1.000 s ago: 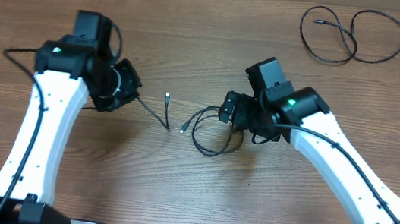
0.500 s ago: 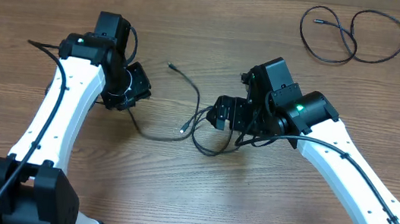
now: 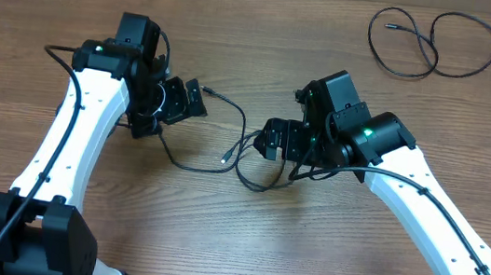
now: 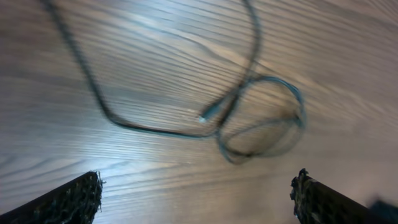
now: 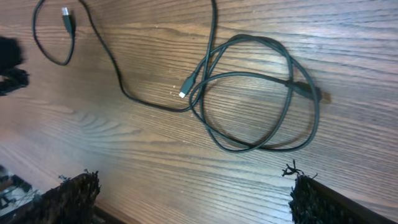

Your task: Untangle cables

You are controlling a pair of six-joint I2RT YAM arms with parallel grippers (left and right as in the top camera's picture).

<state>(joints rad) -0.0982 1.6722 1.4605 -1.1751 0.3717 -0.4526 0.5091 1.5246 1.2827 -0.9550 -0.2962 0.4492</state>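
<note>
Showing cable on wooden table (image 3: 213, 246): brown grain running side to side, catching pale glare in left wrist view.

The cables (image 4: 221, 107) look blurred in the left wrist view, running off its top edge.

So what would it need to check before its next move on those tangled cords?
1. Left gripper open, holding nothing: ok.
2. Right gripper open and empty: ok.
3. Central cable loop in plain sight under the right gripper: ok.
4. Strands of that loop uncrossed: not ok; they overlap beside the silvery plug.
5. Second cable lying well apart from the tangle: ok.
6. One cord or several in the tangle: cannot tell.
</note>
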